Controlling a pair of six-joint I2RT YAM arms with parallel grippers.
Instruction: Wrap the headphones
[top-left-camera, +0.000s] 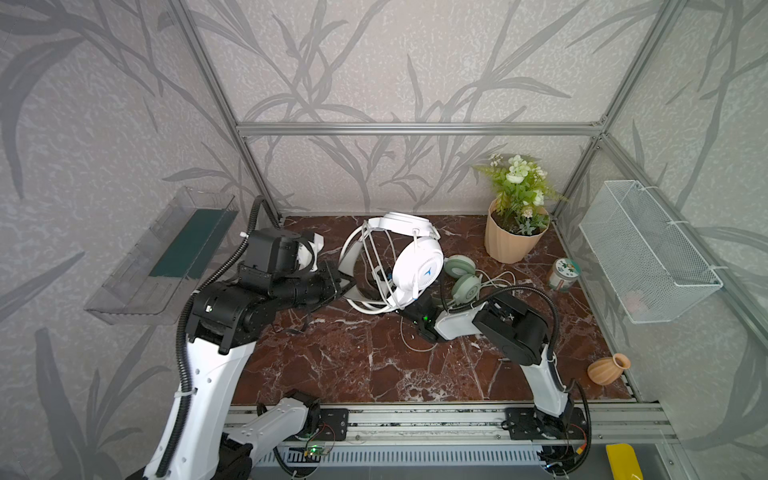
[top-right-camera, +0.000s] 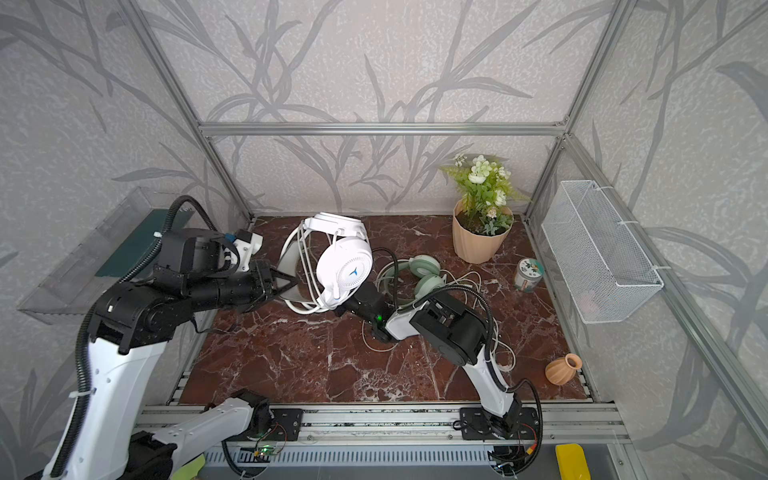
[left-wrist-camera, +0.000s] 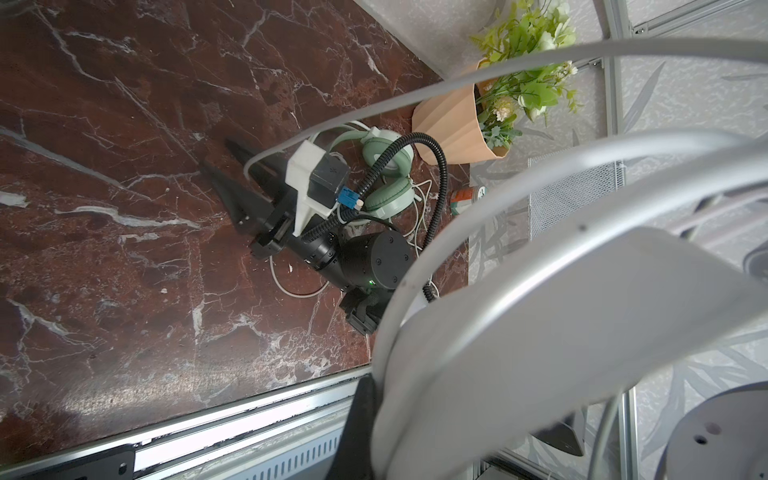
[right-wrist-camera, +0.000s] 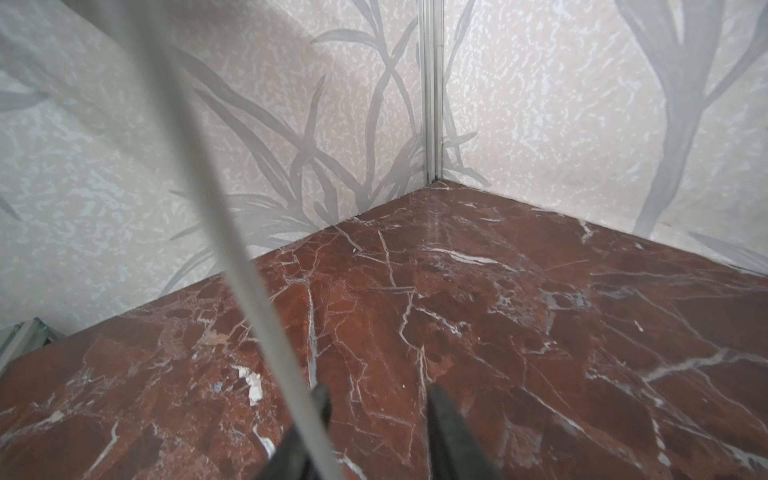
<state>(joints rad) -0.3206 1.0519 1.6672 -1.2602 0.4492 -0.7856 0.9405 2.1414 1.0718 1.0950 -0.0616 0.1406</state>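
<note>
Your left gripper is clamped on the white headset by its inner band, holding it off the table, likely so the cable hangs free for winding. Your right gripper has its jaws apart, with the cable passing close by one finger, not yet pinched. The mint headset lies near the flower pot; the white one hangs to its left.

A robot test cell dressed as a home is shown: leaf-patterned panels are held in an aluminium frame, a mounting rail is fixed along the lower edge, and a potted plant is placed centre right.
</note>
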